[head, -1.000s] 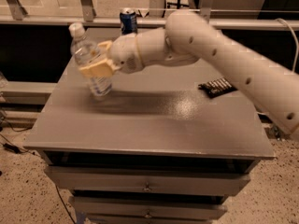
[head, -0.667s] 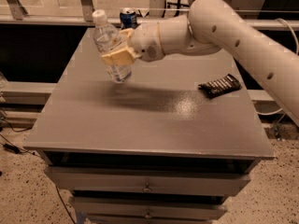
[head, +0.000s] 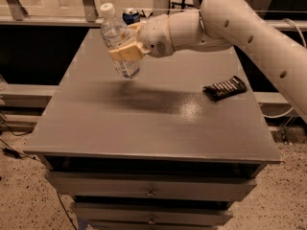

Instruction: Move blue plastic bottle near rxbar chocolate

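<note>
The blue plastic bottle (head: 119,41) is clear with a white cap. It is held tilted in the air above the back left of the grey table (head: 144,123). My gripper (head: 128,47) is shut on the bottle's middle, its cream fingers (head: 125,53) wrapped around it. The white arm comes in from the right. The rxbar chocolate (head: 224,88), a flat dark bar, lies on the table's right side, well to the right of the bottle.
A blue soda can (head: 130,16) stands at the table's back edge, just behind the gripper. Drawers (head: 151,192) sit under the tabletop. A railing runs behind the table.
The gripper has lifted the bottle off the table and carried it to the right, from the left side toward the middle. The bar has not moved.
</note>
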Tool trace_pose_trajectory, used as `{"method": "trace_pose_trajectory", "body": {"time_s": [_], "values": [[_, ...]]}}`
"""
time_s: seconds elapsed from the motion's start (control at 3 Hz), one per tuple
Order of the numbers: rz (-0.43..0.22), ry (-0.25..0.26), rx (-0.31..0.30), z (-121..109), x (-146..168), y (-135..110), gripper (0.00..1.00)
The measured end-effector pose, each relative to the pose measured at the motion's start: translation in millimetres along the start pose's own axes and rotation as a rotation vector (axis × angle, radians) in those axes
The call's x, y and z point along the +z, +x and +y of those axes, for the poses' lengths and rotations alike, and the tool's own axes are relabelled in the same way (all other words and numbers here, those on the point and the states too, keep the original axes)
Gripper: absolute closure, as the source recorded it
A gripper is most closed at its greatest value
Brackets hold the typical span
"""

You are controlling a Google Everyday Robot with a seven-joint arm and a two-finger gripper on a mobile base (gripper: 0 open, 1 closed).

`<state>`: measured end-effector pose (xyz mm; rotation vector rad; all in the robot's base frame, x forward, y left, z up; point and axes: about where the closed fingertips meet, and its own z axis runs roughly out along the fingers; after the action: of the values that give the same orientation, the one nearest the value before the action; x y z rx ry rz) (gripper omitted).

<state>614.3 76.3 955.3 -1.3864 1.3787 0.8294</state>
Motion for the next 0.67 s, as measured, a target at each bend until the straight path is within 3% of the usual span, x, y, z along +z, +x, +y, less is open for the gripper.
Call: {"method": "trace_pose_trajectory", "body": {"time_s": [0.67], "values": [[0.024,0.204,-0.036,-44.6,-106.5,4.6,1.00]]}}
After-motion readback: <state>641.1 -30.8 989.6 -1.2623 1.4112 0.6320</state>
